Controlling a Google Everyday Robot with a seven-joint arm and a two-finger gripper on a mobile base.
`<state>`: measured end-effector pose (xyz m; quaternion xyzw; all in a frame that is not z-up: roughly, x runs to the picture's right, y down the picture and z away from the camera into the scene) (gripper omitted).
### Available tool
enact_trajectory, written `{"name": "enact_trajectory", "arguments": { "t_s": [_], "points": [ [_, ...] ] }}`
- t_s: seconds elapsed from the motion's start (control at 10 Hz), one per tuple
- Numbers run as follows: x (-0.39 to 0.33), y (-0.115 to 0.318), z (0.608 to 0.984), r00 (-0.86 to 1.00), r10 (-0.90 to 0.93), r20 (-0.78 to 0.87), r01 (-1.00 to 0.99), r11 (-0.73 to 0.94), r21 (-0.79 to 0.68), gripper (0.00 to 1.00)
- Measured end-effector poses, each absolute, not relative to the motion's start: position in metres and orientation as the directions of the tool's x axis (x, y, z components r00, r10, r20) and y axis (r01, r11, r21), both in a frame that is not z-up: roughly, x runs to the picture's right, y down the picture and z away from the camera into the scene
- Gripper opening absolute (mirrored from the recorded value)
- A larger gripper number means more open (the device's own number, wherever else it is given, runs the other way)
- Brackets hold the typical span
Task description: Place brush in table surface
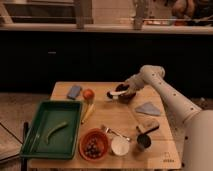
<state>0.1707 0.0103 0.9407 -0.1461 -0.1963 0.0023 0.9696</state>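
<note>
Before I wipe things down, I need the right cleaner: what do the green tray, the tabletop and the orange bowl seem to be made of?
Green tray: probably plastic, one even green with a smooth moulded rim. Tabletop: looks like wood, light tan, matte. Orange bowl: plastic or glazed ceramic; its even colour leaves that open. The gripper hangs over the table's far side, at the brush.

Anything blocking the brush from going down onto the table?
Partly. The gripper is closing on the brush at the far side of the table, right by a dark bowl. Bare wood lies between it and the tomato; nothing visible blocks that spot.
</note>
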Motion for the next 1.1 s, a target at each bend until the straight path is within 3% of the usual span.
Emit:
{"name": "enact_trajectory", "arguments": {
  "t_s": [0.3, 1.1],
  "points": [
    [0.181, 0.018, 0.941, 0.921, 0.082, 0.381, 0.037, 0.955, -0.295, 0.02],
    [0.170, -0.014, 0.903, 0.903, 0.031, 0.428, 0.072, 0.972, -0.222, 0.00]
  ]
}}
